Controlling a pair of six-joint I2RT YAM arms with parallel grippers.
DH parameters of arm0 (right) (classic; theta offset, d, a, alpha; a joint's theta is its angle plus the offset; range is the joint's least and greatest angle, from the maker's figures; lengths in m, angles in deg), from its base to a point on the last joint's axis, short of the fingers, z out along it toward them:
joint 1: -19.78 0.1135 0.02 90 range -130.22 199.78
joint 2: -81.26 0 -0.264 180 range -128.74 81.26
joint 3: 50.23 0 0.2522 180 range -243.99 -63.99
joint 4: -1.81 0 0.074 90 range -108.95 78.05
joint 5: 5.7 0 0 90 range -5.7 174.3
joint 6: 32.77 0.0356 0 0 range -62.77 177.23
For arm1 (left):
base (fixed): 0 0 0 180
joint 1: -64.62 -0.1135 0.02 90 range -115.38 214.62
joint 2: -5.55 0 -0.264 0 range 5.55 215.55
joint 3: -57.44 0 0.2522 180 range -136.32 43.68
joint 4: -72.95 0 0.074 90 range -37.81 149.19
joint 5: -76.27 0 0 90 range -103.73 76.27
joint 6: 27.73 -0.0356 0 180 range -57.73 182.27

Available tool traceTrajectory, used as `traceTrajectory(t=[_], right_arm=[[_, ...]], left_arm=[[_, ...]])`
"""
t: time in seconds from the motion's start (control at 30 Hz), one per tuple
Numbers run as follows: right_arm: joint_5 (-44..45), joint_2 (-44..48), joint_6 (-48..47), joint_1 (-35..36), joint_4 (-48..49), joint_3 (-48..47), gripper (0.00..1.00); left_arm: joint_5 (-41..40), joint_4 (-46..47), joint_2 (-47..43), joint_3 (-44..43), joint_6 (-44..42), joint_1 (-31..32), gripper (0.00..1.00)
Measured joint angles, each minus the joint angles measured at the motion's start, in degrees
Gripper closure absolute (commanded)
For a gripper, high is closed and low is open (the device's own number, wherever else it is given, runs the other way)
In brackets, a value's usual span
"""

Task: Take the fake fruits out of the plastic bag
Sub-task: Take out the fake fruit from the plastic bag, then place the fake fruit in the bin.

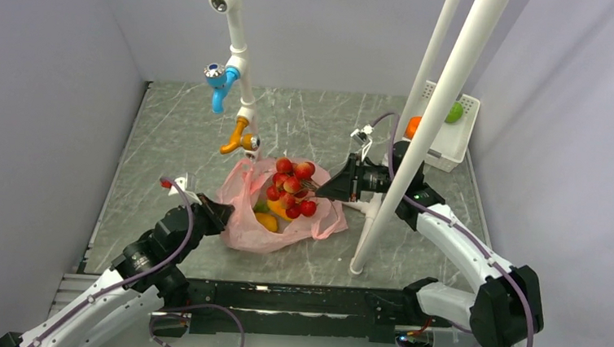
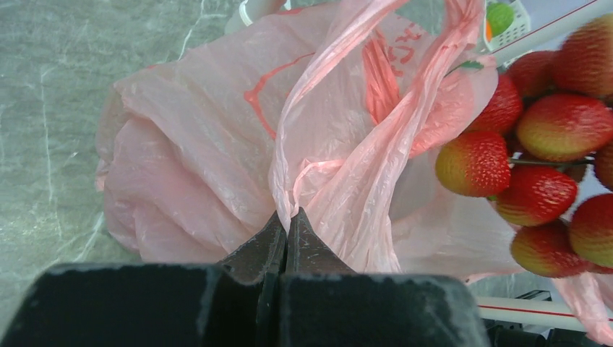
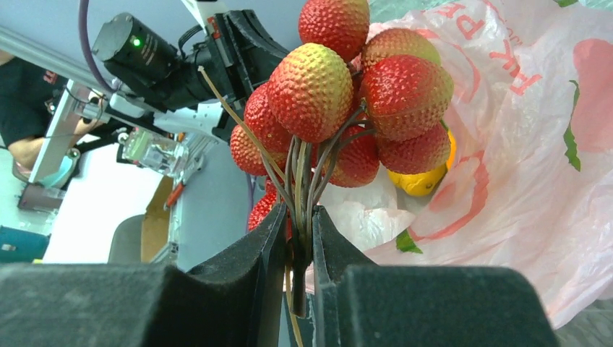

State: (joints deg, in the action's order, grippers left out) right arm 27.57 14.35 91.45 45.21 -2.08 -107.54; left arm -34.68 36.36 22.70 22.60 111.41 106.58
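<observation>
Pinching the thin brown stems of the bunch of small bumpy red plastic fruits [image 3: 340,79], my right gripper [image 3: 296,217] had its two black fingers pressed against them from either side, and the fruits fanned out beyond the fingertips. The bunch sat over the open mouth of the thin crinkly translucent pink plastic bag [image 1: 241,197]; I could not tell whether it touched the film. The bag lay crumpled near the middle of the grey marbled worktop [image 1: 168,131], a little toward the near edge. My left gripper [image 2: 285,217] was clamped on a twisted fold of the bag at its left side, fingers pressed together with the plastic caught between the tips. Inside the bag, beneath the red bunch, a glossy yellow-orange plastic fruit [image 3: 419,181] rested against the pink film. At the far right corner of the worktop stood a white slotted plastic basket [image 1: 452,155] holding a lime-green round fruit [image 1: 454,112], with a round orange fruit [image 1: 413,126] at its left end, partly hidden behind a slanted white pole [image 1: 421,132].
</observation>
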Motion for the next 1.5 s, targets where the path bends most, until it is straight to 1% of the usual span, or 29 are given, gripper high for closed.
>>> traceTrajectory(t=[0.1,0.23,0.5,0.73,0.83,1.03,1.13,1.23,1.37,1.5], right_arm=[[-1.25,2.12,-2.21,-0.9,-3.17,-0.13,1.0],[0.0,5.92,-4.04,-2.19,-7.76,-0.17,1.0],[9.38,11.67,-1.38,-11.08,-10.03,-0.76,1.0],[21.81,11.63,-1.9,-14.64,-18.29,-6.75,1.0],[29.88,11.85,-3.23,-15.3,-23.28,-8.59,1.0],[46.84,14.71,-5.92,-16.15,-34.36,-8.68,1.0],[54.1,16.33,-6.64,-17.09,-38.34,-8.68,1.0],[59.54,16.79,-6.91,-18.64,-40.28,-8.68,1.0],[64.0,14.32,-6.97,-20.59,-40.26,-8.68,1.0],[67.84,11.43,-6.78,-21.53,-35.93,-6.69,1.0]], left_arm=[[0.02,-0.7,1.81,-0.74,-0.17,0.0,1.0],[0.22,-0.59,3.48,-1.07,-0.39,0.0,1.0],[1.4,-0.17,3.65,-1.07,-0.44,0.0,1.0],[1.84,-0.22,3.52,-1.07,-0.46,0.0,1.0],[2.1,-0.31,2.84,-1.07,-0.52,0.0,1.0],[2.27,-0.57,2.16,-1.07,-1.53,0.0,1.0],[2.71,-0.57,2.19,-1.07,-1.9,0.0,1.0],[3.28,-0.5,2.27,-1.07,-1.97,0.0,1.0],[4.22,-0.15,2.84,-1.07,-1.99,0.0,1.0],[4.96,-0.07,2.89,-1.07,-1.95,0.0,1.0]])
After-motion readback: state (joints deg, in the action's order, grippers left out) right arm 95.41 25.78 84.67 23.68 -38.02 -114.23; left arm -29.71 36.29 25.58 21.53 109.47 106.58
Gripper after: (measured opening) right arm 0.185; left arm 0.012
